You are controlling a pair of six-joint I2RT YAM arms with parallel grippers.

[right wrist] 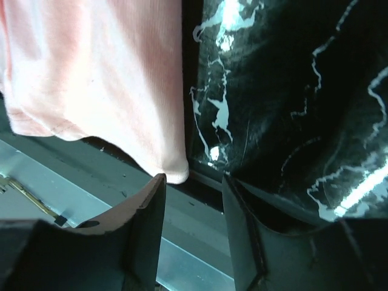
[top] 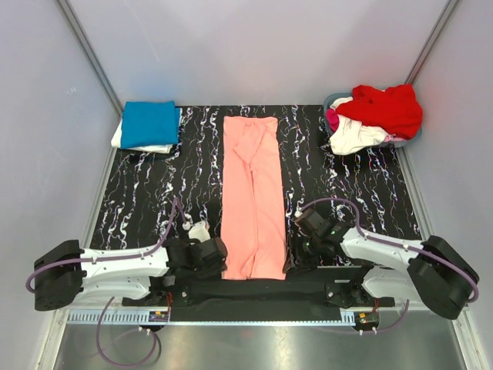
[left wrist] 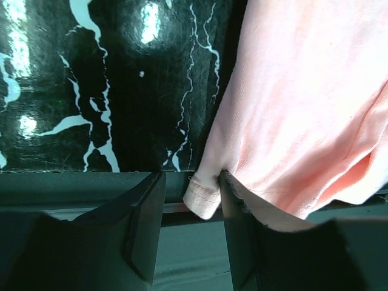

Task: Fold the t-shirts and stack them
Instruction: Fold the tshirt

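**Salmon-pink t-shirt [top: 252, 193] flat on desk [top: 154, 200], one gripper at each lower corner**

Pink shirt: folded into a long narrow strip. It runs down the centre of the top view, from the upper middle to the lower edge of the black marbled desk. It lies flat, with a few lengthwise creases.

Left gripper [left wrist: 191, 182]: at the strip's lower left corner. In the wrist view the jaws stand apart. The hemmed corner of cloth sits between them and touches the finger on the right of the frame. A gap shows on the other side, so the cloth is not clamped.

Right gripper [right wrist: 193, 180]: at the strip's lower right corner. The jaws stand apart. The cloth corner sits just above the gap, beside the tip of the finger on the left of the frame. Contact: cannot tell.

Other shirts: a blue t-shirt [top: 150, 122], folded, lies at the upper left of the top view on a folded white t-shirt [top: 145, 148]. The basket [top: 331, 102] at the upper right holds a red t-shirt [top: 385, 108], a loose white t-shirt [top: 354, 137] and a sliver of a magenta t-shirt [top: 332, 119].
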